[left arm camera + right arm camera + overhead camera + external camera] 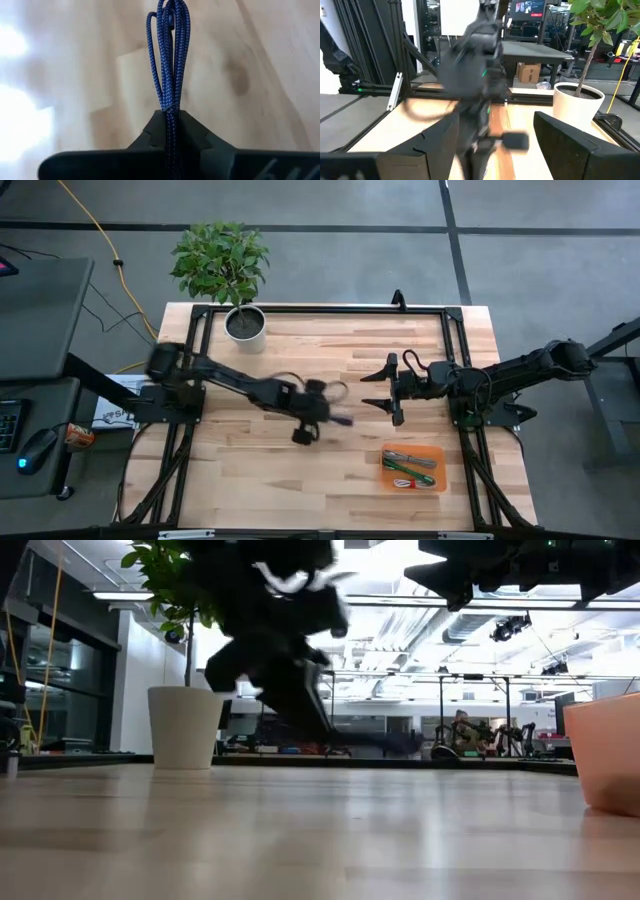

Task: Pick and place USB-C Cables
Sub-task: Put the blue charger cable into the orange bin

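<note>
Left gripper (171, 125) pinching dark blue cable (170, 50) lengthwise

We see a light wooden table (300, 470) on a grey concrete floor (330, 205) crossed by dark seams. A potted plant (228, 265) stands at the table's far edge. A yellow cord (100, 230) runs over the floor. Beyond the table: ceiling strip lights (140, 595), exposed ducts (480, 625), a cardboard box (529, 73).
</note>
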